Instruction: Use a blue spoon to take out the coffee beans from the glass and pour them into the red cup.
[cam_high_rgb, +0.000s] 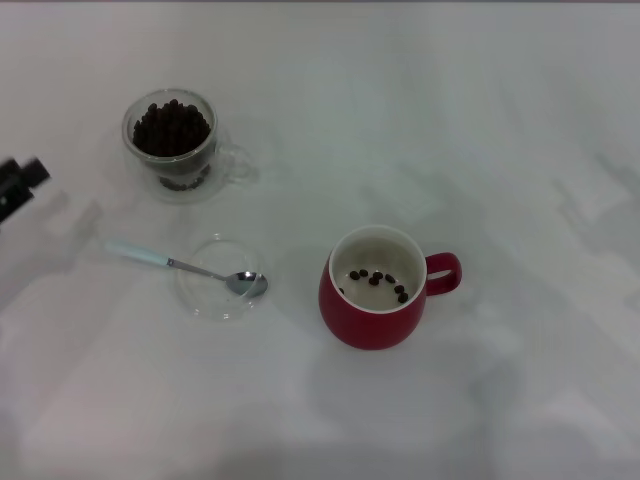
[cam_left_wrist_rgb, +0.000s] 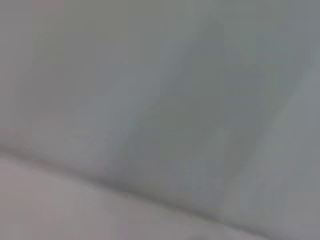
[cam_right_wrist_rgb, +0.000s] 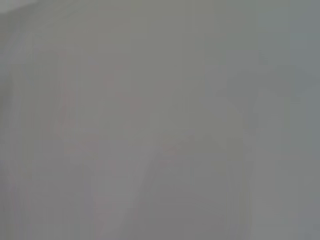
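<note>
Blue spoon (cam_high_rgb: 190, 267) rests across a clear dish (cam_high_rgb: 220, 280); left pincer (cam_high_rgb: 20, 185) cut off at tabletop's (cam_high_rgb: 520, 120) left edge, grip unreadable; wrist views blank.

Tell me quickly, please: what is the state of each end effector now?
Left end effector: at the left edge of the head view, holding nothing visible; open or closed cannot be told.
Right end effector: not in view.
</note>
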